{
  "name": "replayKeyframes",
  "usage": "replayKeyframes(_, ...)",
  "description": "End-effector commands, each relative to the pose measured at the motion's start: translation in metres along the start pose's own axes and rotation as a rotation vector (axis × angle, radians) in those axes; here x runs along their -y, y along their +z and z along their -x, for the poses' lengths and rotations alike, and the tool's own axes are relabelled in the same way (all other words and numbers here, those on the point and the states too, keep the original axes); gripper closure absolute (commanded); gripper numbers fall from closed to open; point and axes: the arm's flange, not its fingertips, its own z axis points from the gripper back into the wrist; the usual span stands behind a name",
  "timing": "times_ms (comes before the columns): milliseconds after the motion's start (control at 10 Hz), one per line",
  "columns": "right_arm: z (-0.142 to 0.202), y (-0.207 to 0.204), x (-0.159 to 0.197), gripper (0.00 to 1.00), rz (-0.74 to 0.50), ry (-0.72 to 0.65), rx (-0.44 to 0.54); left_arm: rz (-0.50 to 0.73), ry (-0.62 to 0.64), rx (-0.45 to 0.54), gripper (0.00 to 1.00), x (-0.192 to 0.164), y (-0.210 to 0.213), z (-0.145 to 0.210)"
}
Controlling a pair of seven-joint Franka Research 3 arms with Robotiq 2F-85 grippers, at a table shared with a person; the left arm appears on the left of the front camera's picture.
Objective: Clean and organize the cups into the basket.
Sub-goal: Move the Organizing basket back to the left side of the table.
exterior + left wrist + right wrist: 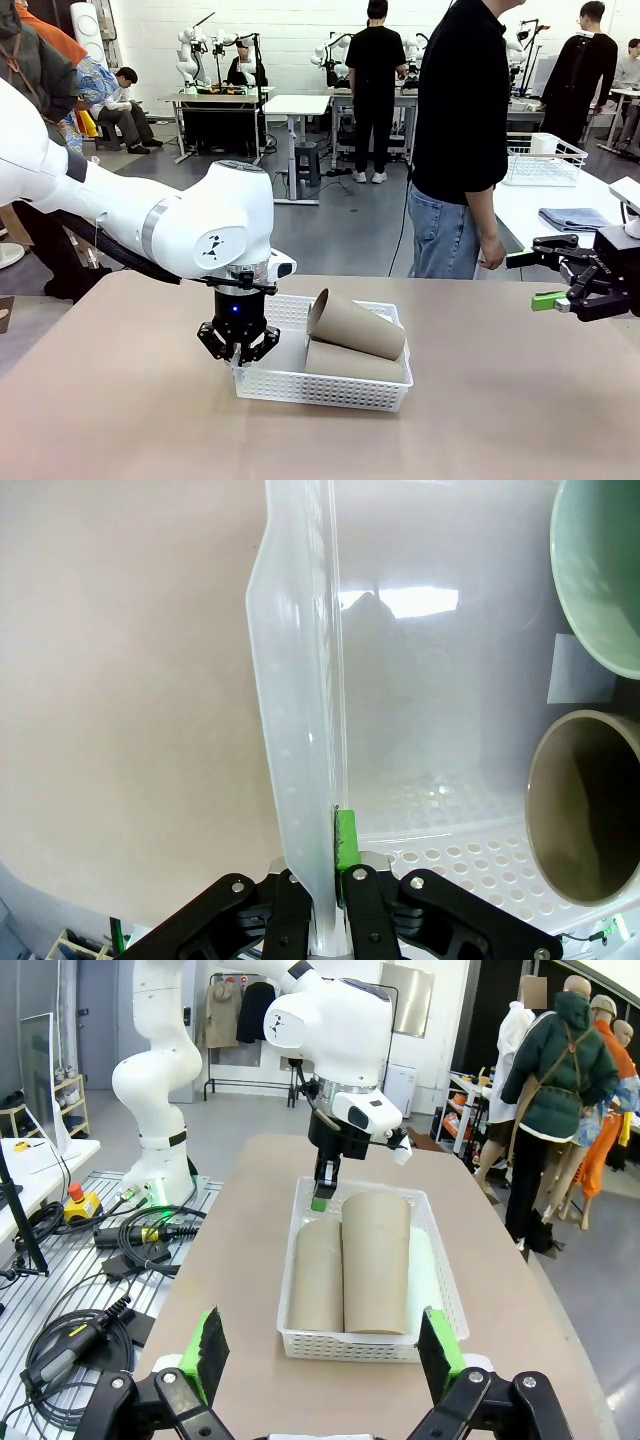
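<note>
Across the tan surface [120,400], no cups are seen lying loose: two tan-brown cups [355,325] are laid on their sides in the white basket [330,390] at mid-surface, and a pale mint green cup [600,570] is seen inside it as well, so the gathering is judged largely done. The left tool [238,345] is clamped shut on the basket's left rim, which suggests that what is left is placing or straightening the basket. The right tool [325,1360] is held wide open, gripping nothing, well apart from the basket.
</note>
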Motion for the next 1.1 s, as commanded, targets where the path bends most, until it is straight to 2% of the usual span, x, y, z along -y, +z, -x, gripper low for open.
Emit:
replayKeyframes(0,0.001,0.001,-0.002,0.0,-0.009,0.001,0.003,-0.005,-0.002,-0.001,1.0,0.0,-0.001,0.0)
replayKeyframes(300,0.0,0.0,0.0,0.0,0.0,0.0,0.0,-0.005,-0.002,-0.001,1.0,0.0,-0.001,0.0)
replayKeyframes(400,0.006,0.005,0.003,0.0,0.092,-0.128,0.018,0.0,0.0,0.0,0.96,0.0,0.0,0.0)
replayKeyframes(500,0.014,0.013,0.006,0.0,0.163,-0.298,0.015,-0.066,0.065,0.078,0.96,-0.012,0.012,0.004)
replayKeyframes(600,0.021,0.023,0.009,0.0,0.266,-0.447,0.013,-0.075,0.071,0.075,0.96,-0.027,0.016,0.002)
replayKeyframes(800,0.036,0.049,0.008,0.0,0.405,-0.857,0.053,-0.088,0.065,0.069,0.96,-0.039,0.012,0.001)
replayKeyframes(900,0.041,0.061,0.005,0.0,0.44,-0.993,0.047,-0.03,0.031,0.05,0.96,-0.02,0.016,-0.002)
replayKeyframes(1000,0.044,0.073,0.001,0.0,0.476,-1.126,0.049,-0.03,0.031,0.05,0.96,-0.02,0.016,-0.002)
